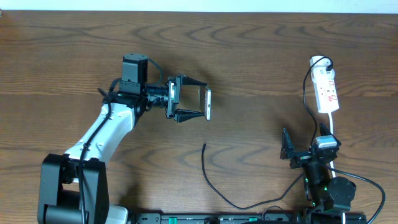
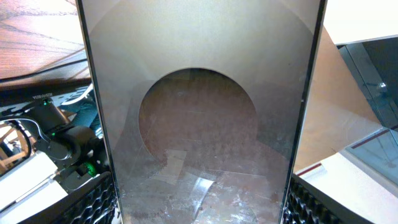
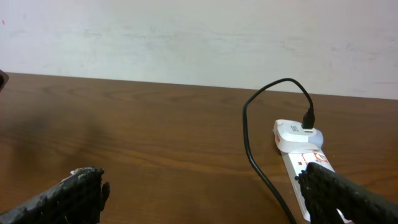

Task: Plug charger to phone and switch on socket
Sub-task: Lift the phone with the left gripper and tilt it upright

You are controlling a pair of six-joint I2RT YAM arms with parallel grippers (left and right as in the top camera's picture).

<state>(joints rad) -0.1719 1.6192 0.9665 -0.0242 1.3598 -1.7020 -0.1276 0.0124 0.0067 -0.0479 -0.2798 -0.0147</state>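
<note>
Over the left half of the desk, we see the left arm reaching up and away from its base, bent at the elbow. Its wrist is turned so that the left tool points level toward the right. Its jaws stand fairly wide and clamp the phone between them, held on edge. In the left wrist view the phone's grey glossy face fills the middle, with a mesh-textured finger at each lower corner against its sides.

Near the front right, the right arm sits folded low by its base. The right tool is aimed at the far edge, its jaws spread wide and holding nothing. The socket lies just beyond it, with a black plug in its far end.

The charger lies loose on the desk between the arms. We find its free tip in front of the phone and apart from it.
</note>
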